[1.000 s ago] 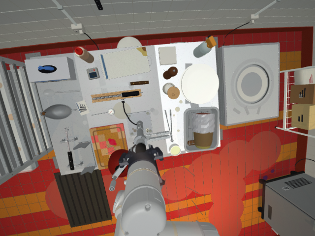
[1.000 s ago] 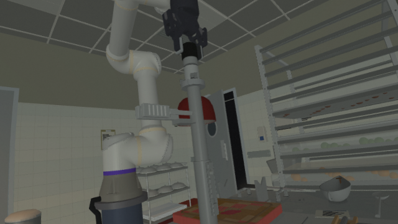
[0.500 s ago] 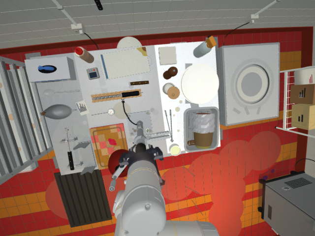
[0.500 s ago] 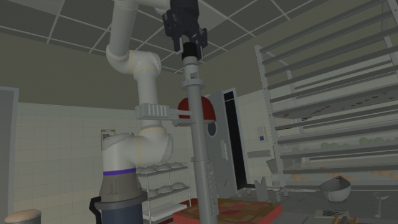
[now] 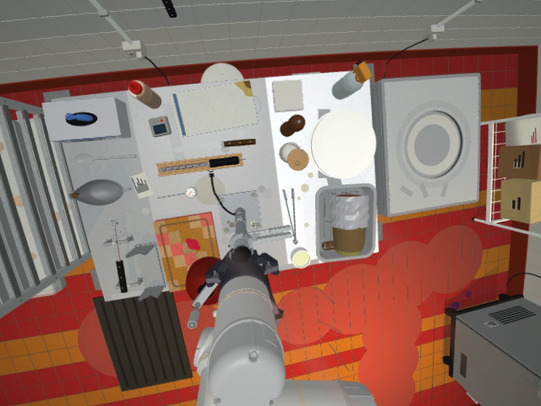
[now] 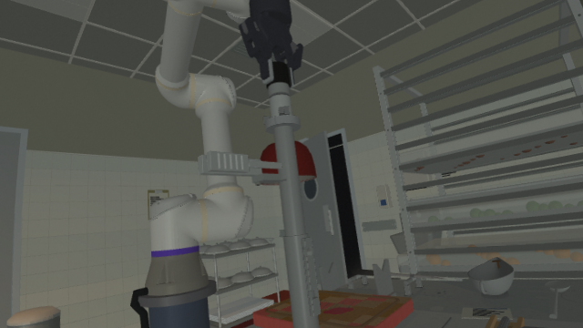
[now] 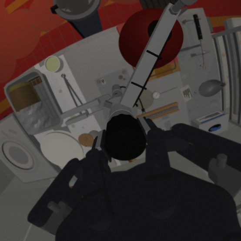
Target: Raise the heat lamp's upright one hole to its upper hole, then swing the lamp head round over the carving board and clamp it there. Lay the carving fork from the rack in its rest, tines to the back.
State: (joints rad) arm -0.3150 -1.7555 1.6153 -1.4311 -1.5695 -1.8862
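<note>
The red lamp head point(image 5: 203, 279) hangs off the near edge of the table beside the checkered carving board point(image 5: 187, 247), on an arm from the grey upright point(image 6: 291, 214). I grip the black knob point(image 7: 125, 136) on top of the upright with my gripper point(image 6: 275, 68) closed on it from above. The carving fork point(image 5: 119, 262), black-handled, lies in its rack at the table's left near corner. The fork's rest is hard to make out.
A large white plate point(image 5: 343, 143) lies right of the upright, with a grey tub point(image 5: 346, 223) holding a brown container nearer the edge. A knife strip point(image 5: 200, 164), thermometer point(image 5: 190, 192) and tongs point(image 5: 290, 214) lie around the lamp base. A tall shelving rack point(image 6: 483, 159) stands beyond.
</note>
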